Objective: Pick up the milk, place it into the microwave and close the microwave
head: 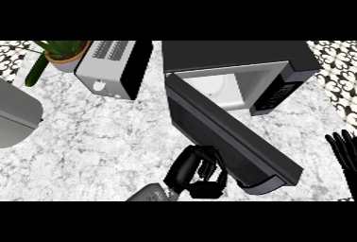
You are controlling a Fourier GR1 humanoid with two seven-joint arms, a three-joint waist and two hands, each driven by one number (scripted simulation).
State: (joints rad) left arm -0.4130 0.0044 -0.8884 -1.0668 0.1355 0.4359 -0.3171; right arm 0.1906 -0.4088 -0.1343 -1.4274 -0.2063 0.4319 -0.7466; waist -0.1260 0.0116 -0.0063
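Milk nowhere to be made out; position relative to either hand impossible to tell. Microwave [241, 59] door [230, 137] swung wide open. Left hand [197, 171] curled, nothing visible in it, just beside the door's outer face. Right hand [344, 151] open, fingers up, at right edge.

Black microwave [237, 56], door [230, 137] swung open over speckled grey counter [105, 142]. Left hand [199, 170], fingers curled, beside door. Right hand [344, 149] open at right edge.

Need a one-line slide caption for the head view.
Left hand curled beside the open microwave door; right hand rests open at the right edge; milk not visible.
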